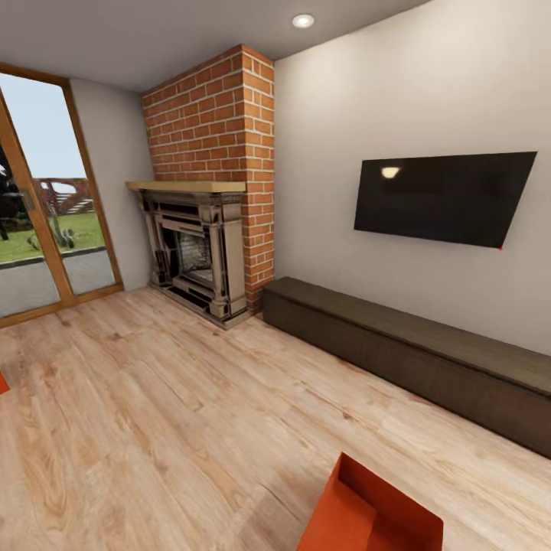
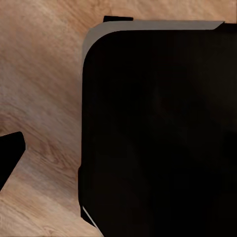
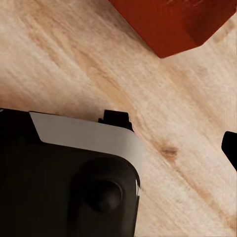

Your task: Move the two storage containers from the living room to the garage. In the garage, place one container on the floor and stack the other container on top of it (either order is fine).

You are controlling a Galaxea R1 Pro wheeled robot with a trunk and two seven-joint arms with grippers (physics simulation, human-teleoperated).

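Step in hand (judged): approach for 1st pickup. One storage container (image 1: 375, 509) sits on wood-plank floor (image 1: 153, 428) at approx 5 o'clock in head view, open side up, nothing touching it. Orange sliver (image 1: 3, 383) at 9 o'clock edge, poss. 2nd box, can't confirm. Claws: released, both arms. Advice: square base to box, come in low, grip thin wall. Rm: brick column (image 1: 222, 115), fireplace (image 1: 195, 252), TV (image 1: 444, 197), low cabinet (image 1: 413, 356), glass door (image 1: 46, 222).

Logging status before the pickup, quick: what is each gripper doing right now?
Left gripper: open; the fingers are apart.
Right gripper: open; nothing visibly held.
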